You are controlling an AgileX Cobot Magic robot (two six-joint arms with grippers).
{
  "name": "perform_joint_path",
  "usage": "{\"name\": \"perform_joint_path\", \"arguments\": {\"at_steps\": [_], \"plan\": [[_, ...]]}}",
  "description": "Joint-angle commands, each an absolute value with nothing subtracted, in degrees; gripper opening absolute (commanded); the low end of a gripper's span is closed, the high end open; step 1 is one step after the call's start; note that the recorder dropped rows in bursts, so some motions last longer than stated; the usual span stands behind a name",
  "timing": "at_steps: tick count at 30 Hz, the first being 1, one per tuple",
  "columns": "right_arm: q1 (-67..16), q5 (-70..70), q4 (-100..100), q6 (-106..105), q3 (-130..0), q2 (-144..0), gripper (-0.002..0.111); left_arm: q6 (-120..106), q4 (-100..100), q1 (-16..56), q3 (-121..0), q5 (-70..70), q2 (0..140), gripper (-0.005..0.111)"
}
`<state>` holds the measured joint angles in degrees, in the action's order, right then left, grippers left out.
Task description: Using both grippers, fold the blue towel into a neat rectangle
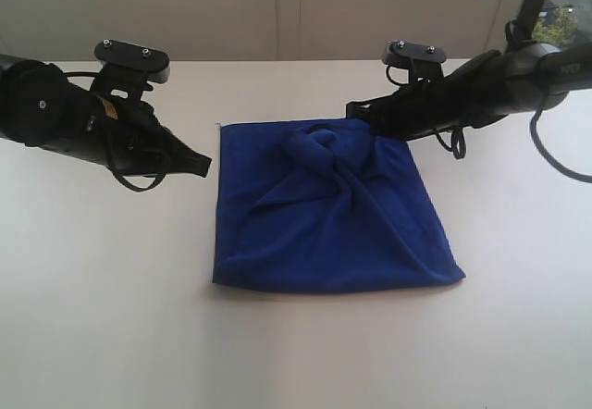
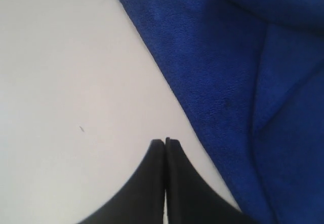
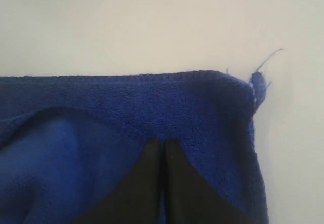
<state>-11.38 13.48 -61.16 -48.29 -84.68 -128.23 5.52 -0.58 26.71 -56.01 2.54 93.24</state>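
Note:
The blue towel (image 1: 324, 215) lies on the white table (image 1: 102, 316), roughly square, with raised twisted creases across its middle. My left gripper (image 1: 205, 161) is shut and empty, hovering just off the towel's left edge. In the left wrist view its closed tips (image 2: 165, 141) are over bare table beside the towel's hem (image 2: 172, 82). My right gripper (image 1: 354, 110) is shut over the towel's far right part. The right wrist view shows its tips (image 3: 163, 142) pinching the cloth (image 3: 126, 102) near the stitched far edge. A loose thread (image 3: 263, 77) sticks out at the corner.
A pale wall (image 1: 277, 11) runs behind the table's far edge. Black cables loop under both arms (image 1: 139, 182). A window strip (image 1: 560, 11) shows at the far right.

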Motion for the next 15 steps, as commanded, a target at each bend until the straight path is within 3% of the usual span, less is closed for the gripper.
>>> {"name": "perform_joint_path", "arguments": {"at_steps": [1, 7, 15], "plan": [[-11.40, 15.51, -58.76, -49.19, -84.59, -124.18, 0.000, 5.20, -1.46, 27.06, -56.11, 3.09, 93.36, 0.000], [-10.18, 20.74, -41.99, -39.92, -84.50, -118.06, 0.000, 5.19, -1.46, 27.06, -56.11, 1.76, 93.61, 0.000], [-10.87, 35.82, -40.48, -41.35, -84.36, -115.43, 0.000, 6.27, -1.46, 28.99, -58.37, 0.00, 99.39, 0.000]]}}
